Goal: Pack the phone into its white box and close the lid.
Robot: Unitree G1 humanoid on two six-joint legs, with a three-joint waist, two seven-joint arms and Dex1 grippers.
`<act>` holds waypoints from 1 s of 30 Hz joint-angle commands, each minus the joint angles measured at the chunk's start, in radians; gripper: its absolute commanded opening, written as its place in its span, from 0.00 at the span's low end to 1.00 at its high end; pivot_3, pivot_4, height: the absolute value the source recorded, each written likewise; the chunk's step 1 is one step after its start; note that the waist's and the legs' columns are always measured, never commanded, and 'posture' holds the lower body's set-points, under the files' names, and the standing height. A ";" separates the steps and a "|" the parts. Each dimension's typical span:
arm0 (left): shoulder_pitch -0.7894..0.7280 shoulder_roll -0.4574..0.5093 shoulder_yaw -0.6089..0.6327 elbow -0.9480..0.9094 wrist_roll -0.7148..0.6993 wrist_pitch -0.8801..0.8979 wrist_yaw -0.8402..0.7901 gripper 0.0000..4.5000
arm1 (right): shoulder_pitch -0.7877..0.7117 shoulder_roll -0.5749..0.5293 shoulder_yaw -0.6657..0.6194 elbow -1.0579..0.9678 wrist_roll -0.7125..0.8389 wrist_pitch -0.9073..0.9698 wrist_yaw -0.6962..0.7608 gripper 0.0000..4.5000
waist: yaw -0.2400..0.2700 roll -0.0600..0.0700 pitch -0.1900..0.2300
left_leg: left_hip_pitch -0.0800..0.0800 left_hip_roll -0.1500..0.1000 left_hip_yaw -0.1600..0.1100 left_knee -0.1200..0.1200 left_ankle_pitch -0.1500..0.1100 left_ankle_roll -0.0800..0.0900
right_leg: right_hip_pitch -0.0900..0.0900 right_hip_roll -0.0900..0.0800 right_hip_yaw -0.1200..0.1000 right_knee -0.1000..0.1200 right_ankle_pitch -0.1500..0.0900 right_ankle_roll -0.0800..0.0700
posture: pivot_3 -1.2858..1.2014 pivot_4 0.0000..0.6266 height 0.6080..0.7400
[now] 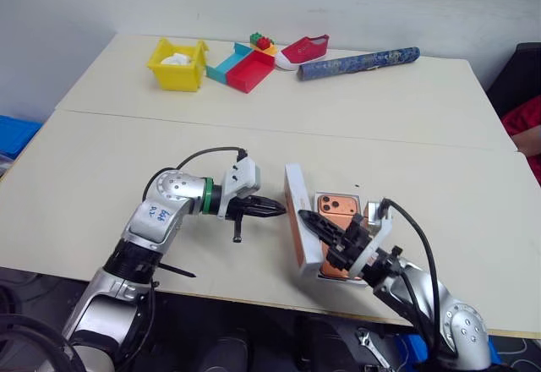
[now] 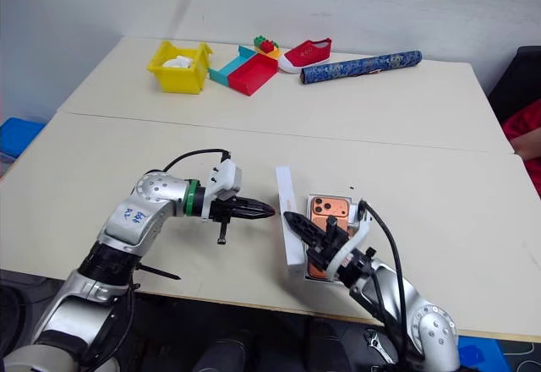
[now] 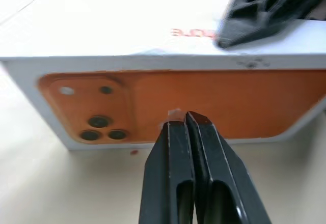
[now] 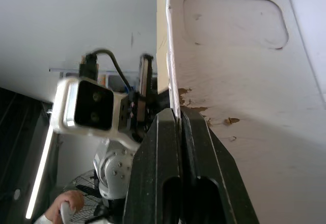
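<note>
A: Where is the phone (image 1: 337,205)?
B: Low and right of centre in the left eye view, lying back-up in the white box (image 1: 359,211) on the worktop (image 1: 406,110), its camera bump towards the far end.

A: And the lid (image 1: 298,216)?
B: Standing on edge just left of the box, tilted, with its orange printed outside facing left. In the right wrist view its plain white inside has a few brown scuffs.

A: What has the right gripper (image 1: 306,218) got?
B: It is closed on the lid's wall; the right wrist view shows the thin white edge pinched between the two black fingers (image 4: 201,152).

A: The left gripper (image 1: 280,210)?
B: Closed on nothing, tips pointing right at the lid's orange face. In the left wrist view they sit very close to it; I cannot tell whether they touch.

A: Anything else?
B: At the top of the frame, a yellow bin (image 1: 178,64), a red and teal tray (image 1: 243,66), a red shoe (image 1: 303,51) and a blue roll (image 1: 359,62).
</note>
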 commanded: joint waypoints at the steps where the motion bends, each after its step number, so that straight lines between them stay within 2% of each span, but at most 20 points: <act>1: -0.024 -0.023 -0.028 0.012 0.018 -0.034 -0.016 0.01 | 0.023 -0.023 -0.007 -0.069 -0.021 -0.010 0.027 0.00 | -0.001 0.000 0.000 | 0.000 0.000 0.000 0.000 0.000 0.000 | 0.000 0.000 0.000 0.000 0.000 0.000 | 0.52 0.24 1.00; 3: -0.031 -0.035 -0.033 0.022 0.020 -0.038 -0.020 0.01 | 0.034 -0.031 -0.003 -0.072 -0.034 -0.021 0.031 0.00 | -0.001 0.000 0.000 | 0.000 0.000 0.001 0.000 0.000 0.000 | 0.000 0.000 0.001 0.000 0.000 0.000 | 0.52 0.24 1.00; 6: -0.039 -0.050 -0.039 0.034 0.026 -0.042 -0.029 0.00 | 0.053 -0.042 -0.006 -0.078 -0.047 -0.031 0.044 0.14 | 0.000 0.000 0.000 | 0.000 0.000 0.001 0.000 0.000 0.000 | 0.000 0.000 0.001 0.000 0.000 0.000 | 0.52 0.24 1.00; 12: -0.048 -0.076 -0.055 0.058 0.037 -0.063 -0.038 0.00 | 0.104 -0.133 -0.070 -0.138 -0.102 -0.029 0.096 0.55 | 0.002 0.000 0.000 | 0.000 0.000 0.001 0.001 0.000 0.000 | 0.000 0.000 0.001 -0.001 0.000 0.000 | 0.52 0.24 1.00; 14: -0.053 -0.089 -0.061 0.068 0.039 -0.071 -0.040 0.00 | 0.134 -0.181 -0.121 -0.159 -0.099 -0.028 0.139 0.55 | 0.003 -0.001 0.000 | 0.000 0.000 0.001 0.001 0.000 0.000 | 0.000 0.000 0.001 -0.001 0.000 0.000 | 0.52 0.24 1.00; 19: -0.070 -0.135 -0.079 0.105 0.049 -0.094 -0.038 0.00 | 0.265 -0.349 -0.346 -0.210 -0.048 0.018 0.320 0.55 | 0.006 -0.001 0.000 | 0.000 0.000 0.001 0.001 -0.001 0.001 | 0.002 0.000 0.001 -0.003 0.001 0.001 | 0.52 0.24 1.00; 23: -0.091 -0.185 -0.093 0.152 0.062 -0.127 -0.035 0.00 | 0.402 -0.476 -0.506 -0.256 -0.188 0.101 0.531 0.55 | 0.010 -0.001 -0.001 | 0.000 0.000 0.001 0.002 -0.001 0.003 | 0.003 0.000 0.001 -0.004 0.001 0.002 | 0.52 0.24 1.00; 26: -0.116 -0.238 -0.106 0.204 0.076 -0.154 -0.024 0.00 | 0.501 -0.539 -0.576 -0.312 -0.392 0.125 0.686 0.42 | 0.015 -0.001 -0.001 | 0.001 0.000 0.002 0.002 -0.002 0.004 | 0.004 0.000 0.001 -0.004 0.001 0.002 | 0.52 0.24 1.00; 30: -0.162 -0.312 -0.104 0.292 0.096 -0.203 0.000 0.00 | 0.595 -0.588 -0.588 -0.376 -0.665 0.088 0.883 0.13 | 0.027 -0.002 -0.001 | 0.001 0.000 0.004 0.003 -0.002 0.004 | 0.004 0.001 0.002 -0.005 0.002 0.004 | 0.52 0.24 1.00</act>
